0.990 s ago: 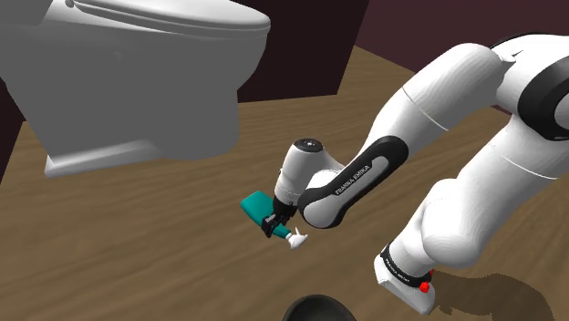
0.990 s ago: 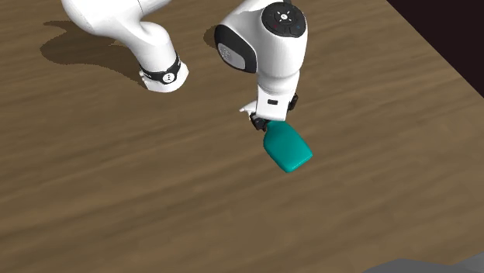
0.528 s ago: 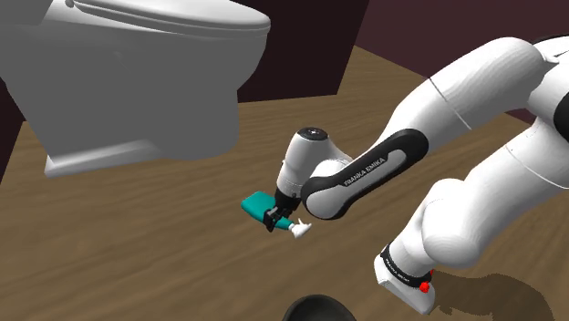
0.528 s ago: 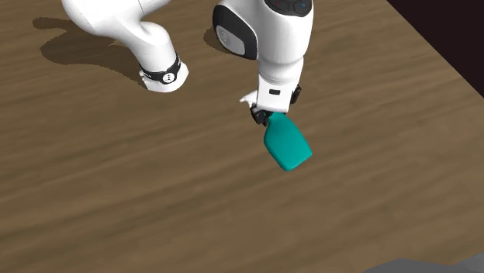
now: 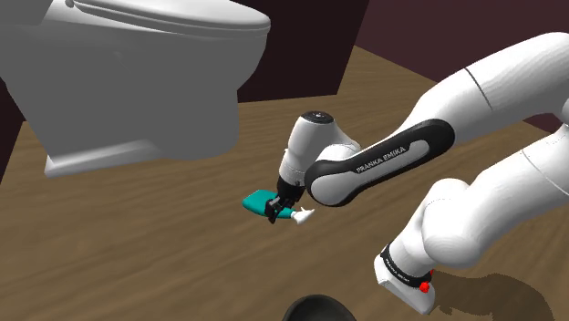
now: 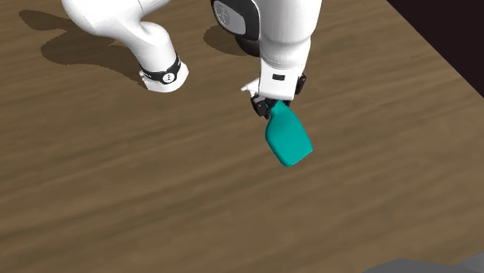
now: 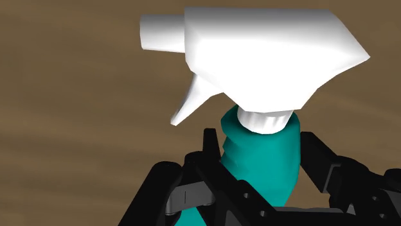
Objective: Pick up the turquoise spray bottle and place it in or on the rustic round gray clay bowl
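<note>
Black gripper (image 5: 276,208) is clenched on the teal bottle (image 6: 288,139) at its neck, the white spray head (image 7: 257,51) just past the fingertips, over the wood floor (image 6: 116,194). The dark bowl (image 5: 317,310) lies near, apart. Against one second ago, hand and bottle sit higher in the shoulder view, with the bottle nearer level.

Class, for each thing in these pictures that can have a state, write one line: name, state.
Spray bottle, tilted, clasped at its teal neck.
Tool, shut on the spray bottle.
Toilet, lid down.
Dark bowl, holds no spray bottle yet.
</note>
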### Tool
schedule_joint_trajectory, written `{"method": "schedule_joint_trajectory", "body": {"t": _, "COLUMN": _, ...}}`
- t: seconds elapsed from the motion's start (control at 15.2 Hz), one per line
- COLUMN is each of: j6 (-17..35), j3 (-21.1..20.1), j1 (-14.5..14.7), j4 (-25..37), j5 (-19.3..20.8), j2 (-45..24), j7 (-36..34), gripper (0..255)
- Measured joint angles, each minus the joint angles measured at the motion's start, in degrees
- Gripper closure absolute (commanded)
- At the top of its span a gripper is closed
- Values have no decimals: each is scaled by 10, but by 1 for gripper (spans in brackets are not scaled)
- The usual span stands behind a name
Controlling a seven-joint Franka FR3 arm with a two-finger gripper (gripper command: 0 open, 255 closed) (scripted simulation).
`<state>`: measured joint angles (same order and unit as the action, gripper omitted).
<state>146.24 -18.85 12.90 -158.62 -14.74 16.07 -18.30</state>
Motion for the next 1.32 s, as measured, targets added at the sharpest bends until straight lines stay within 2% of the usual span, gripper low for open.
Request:
{"method": "schedule_joint_trajectory", "body": {"t": 1.12, "j6": -168, "j3": 21, "j1": 2, "j4": 54, "j5": 6, "j2": 114, "j7": -5, "gripper": 255}}
{"method": "schedule_joint_trajectory", "body": {"t": 1.32, "j6": -185, "j3": 6, "j1": 23, "j4": 35, "j5": -10, "j2": 152, "j7": -27, "gripper": 255}}
